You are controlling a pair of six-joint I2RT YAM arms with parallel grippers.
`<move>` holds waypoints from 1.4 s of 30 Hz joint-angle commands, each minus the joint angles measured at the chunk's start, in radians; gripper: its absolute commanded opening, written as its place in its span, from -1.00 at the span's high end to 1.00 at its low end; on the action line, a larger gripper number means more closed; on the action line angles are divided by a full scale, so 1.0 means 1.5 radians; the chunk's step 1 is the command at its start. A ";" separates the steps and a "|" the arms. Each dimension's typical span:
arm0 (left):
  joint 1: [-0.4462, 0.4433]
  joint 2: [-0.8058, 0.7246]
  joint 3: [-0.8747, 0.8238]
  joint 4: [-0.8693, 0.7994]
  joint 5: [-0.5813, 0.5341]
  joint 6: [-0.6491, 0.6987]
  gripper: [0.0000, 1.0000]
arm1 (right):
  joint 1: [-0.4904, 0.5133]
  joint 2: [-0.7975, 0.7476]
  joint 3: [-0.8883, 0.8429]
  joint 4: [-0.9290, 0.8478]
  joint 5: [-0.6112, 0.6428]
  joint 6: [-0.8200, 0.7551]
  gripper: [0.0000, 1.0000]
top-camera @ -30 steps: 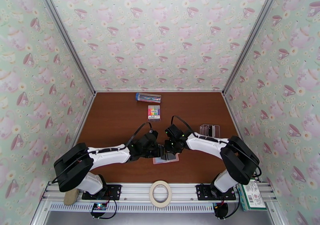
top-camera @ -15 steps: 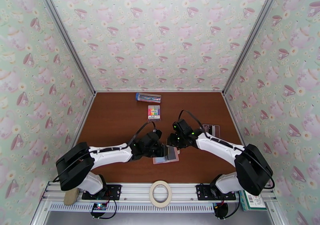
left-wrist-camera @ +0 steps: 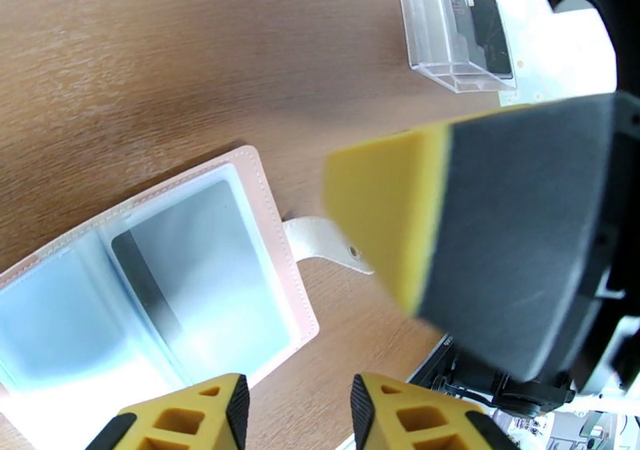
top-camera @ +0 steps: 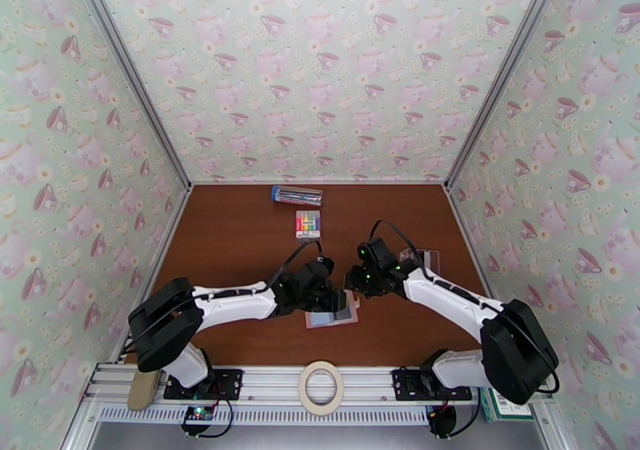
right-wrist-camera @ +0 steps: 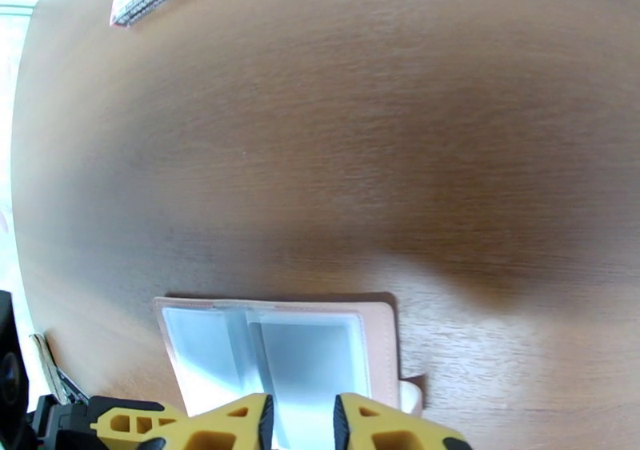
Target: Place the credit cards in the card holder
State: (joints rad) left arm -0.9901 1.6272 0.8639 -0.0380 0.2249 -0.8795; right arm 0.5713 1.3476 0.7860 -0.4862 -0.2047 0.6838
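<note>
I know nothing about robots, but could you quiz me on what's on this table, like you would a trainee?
1. True or false: the card holder lies open on the table.
2. Which thing lies farthest back on the table? A the pen box; B the marker pack; C the tape roll.
3. Fill in: inside the clear stand sits a ____.

Key: 1 true; 2 A; 3 dark card.
</note>
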 commanded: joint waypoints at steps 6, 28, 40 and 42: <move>0.001 -0.037 -0.003 -0.037 -0.020 0.023 0.14 | -0.021 -0.033 0.018 -0.060 0.031 -0.051 0.30; 0.019 -0.125 -0.087 -0.034 -0.046 0.022 -0.03 | -0.362 0.111 0.233 -0.265 0.338 -0.180 -0.38; 0.019 -0.112 -0.094 -0.016 -0.036 0.020 -0.02 | -0.376 0.226 0.265 -0.244 0.252 -0.202 -0.40; 0.019 -0.109 -0.093 -0.015 -0.035 0.021 -0.03 | -0.376 0.242 0.272 -0.245 0.224 -0.213 -0.36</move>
State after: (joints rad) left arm -0.9672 1.4609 0.7349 -0.0742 0.1677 -0.8604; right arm 0.0067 1.6806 1.1599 -0.8555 0.2043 0.3954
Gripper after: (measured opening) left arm 0.513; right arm 0.688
